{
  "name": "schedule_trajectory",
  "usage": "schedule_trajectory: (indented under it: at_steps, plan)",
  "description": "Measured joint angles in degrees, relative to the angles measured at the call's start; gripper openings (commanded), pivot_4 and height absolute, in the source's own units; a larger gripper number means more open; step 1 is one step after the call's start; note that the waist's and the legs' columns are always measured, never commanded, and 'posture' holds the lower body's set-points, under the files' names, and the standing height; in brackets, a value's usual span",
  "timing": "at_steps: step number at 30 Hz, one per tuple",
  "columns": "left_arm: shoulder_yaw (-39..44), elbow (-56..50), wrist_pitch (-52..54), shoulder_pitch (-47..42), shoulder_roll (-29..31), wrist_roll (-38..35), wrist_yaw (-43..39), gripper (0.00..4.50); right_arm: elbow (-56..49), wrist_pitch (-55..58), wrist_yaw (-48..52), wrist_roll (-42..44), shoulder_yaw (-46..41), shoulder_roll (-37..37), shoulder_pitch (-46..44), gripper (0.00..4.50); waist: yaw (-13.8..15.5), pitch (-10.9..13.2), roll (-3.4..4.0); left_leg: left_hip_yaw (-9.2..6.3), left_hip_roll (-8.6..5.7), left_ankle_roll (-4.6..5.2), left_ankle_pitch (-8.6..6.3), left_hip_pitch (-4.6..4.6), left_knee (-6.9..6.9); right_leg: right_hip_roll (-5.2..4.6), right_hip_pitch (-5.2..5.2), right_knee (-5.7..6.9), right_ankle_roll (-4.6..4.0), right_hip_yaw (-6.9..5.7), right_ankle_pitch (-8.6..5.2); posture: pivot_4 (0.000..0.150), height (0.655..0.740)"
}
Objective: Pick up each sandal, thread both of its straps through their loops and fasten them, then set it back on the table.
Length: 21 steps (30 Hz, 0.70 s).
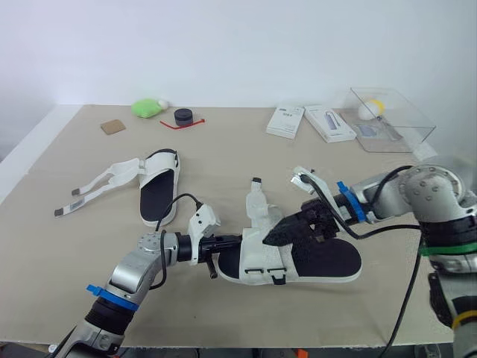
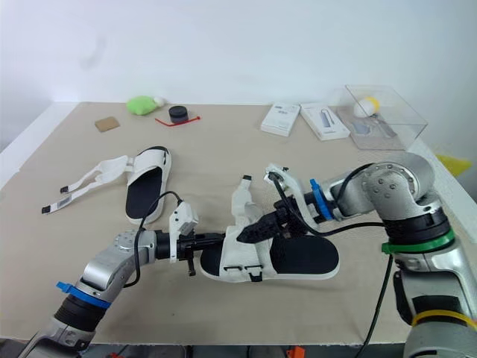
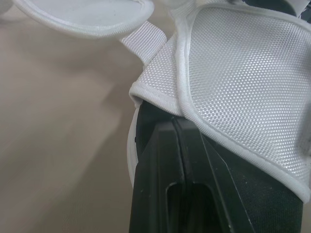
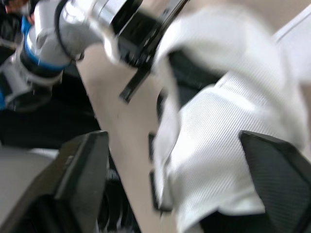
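The near sandal (image 1: 317, 262), white with a black footbed, lies at the table's front middle. One of its straps (image 1: 257, 200) stands upright, unfastened. My left gripper (image 1: 227, 243) is shut on the sandal's toe end, under the white mesh upper (image 3: 233, 73). My right gripper (image 1: 287, 231) hovers open over that upper, its fingers (image 4: 82, 165) spread wide on either side of the mesh (image 4: 218, 145). The second sandal (image 1: 159, 188) lies at the left, with both straps (image 1: 97, 186) splayed out loose on the table.
Along the back edge sit a green object (image 1: 147, 108), a black round piece (image 1: 183, 116), a brown square (image 1: 113, 127), two white boxes (image 1: 286, 121), and a clear container (image 1: 389, 115) holding a yellow ball. The tabletop (image 1: 223, 156) is beige.
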Motion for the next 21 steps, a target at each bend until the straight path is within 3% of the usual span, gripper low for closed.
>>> schedule_trajectory:
  at_steps: [7, 13, 16, 17, 21]
  plan:
    - [0.0, -0.1, 0.1, 0.1, 0.0, 0.0, -0.1, 0.0, -5.8, 0.0, -2.2, 2.8, -0.6, -1.6, 6.3, 0.06, 0.0, 0.0, -0.02, -0.03, 0.0, 0.0, 0.0, 0.0, 0.0, 0.0, 0.02, -0.01, 0.0, -0.01, 0.03, 0.15, 0.74]
    - [0.2, -0.1, 0.1, 0.1, 0.1, 0.0, 0.3, 0.0, -10.1, 0.0, -2.6, 5.2, -2.2, -2.5, 8.8, 0.06, 0.0, 0.0, 0.03, -0.03, 0.01, 0.0, 0.0, 0.02, 0.0, 0.0, -0.02, -0.06, 0.02, -0.01, 0.01, 0.15, 0.74]
    - [0.1, -0.2, 0.1, 0.1, 0.1, 0.0, 0.2, 0.0, -10.0, 0.0, -2.9, 5.4, -4.2, -2.6, 8.9, 0.93, 0.0, 0.0, 0.03, -0.03, -0.01, 0.0, 0.0, -0.01, 0.0, 0.0, -0.02, -0.08, 0.02, 0.0, 0.01, 0.15, 0.74]
    - [0.0, -0.3, 0.1, 0.1, 0.1, 0.0, 0.1, 0.0, -9.7, 0.0, -2.5, 6.6, -5.8, -3.7, 8.9, 1.53, 0.0, 0.0, 0.02, -0.03, 0.0, 0.0, 0.0, -0.01, 0.0, 0.0, -0.01, -0.08, 0.02, 0.0, 0.02, 0.15, 0.74]
    - [-0.1, -0.6, 0.1, 0.3, 0.2, 0.0, -0.1, 0.0, -9.5, 0.0, -0.5, 11.4, -9.2, -8.0, 10.1, 3.11, 0.1, 0.0, -0.03, -0.03, 0.0, 0.01, -0.03, -0.02, -0.01, 0.0, 0.02, -0.07, 0.01, -0.01, 0.02, 0.15, 0.74]
